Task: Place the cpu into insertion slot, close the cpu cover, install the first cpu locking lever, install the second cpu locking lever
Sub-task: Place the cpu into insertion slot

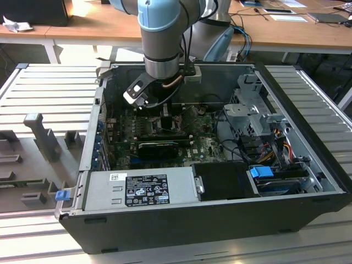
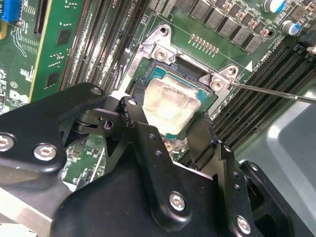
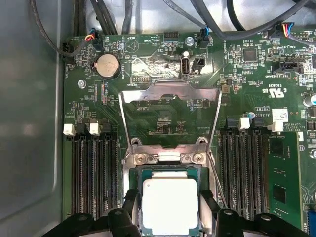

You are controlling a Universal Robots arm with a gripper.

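A: Start at the exterior view's left. What's there?

B: Grey plastic holders [image 1: 41,135] on the slatted metal table [image 1: 49,82], then the open computer case [image 1: 220,223] with its power supply [image 1: 140,190] along the near wall. The arm [image 1: 159,38] reaches down into the middle of the case, over the motherboard [image 1: 203,146]. The drive cage [image 1: 250,110] stands at the exterior view's right.

A: And the cpu?

B: The wrist views give that. In the first wrist view the cpu [image 3: 170,205] sits inside the insertion slot [image 3: 148,157]. The cpu cover [image 3: 143,91] stands flipped open beyond it, the board showing through its window.

A: The fingers?

B: The second wrist view gives the gripper [image 2: 165,121] from the side: its black fingers [image 2: 134,116] pinch the cpu by two opposite edges. Whether the chip is fully seated I cannot tell. A thin cpu locking lever [image 2: 271,92] juts free from a corner of the slot, above the memory slots [image 2: 266,69].
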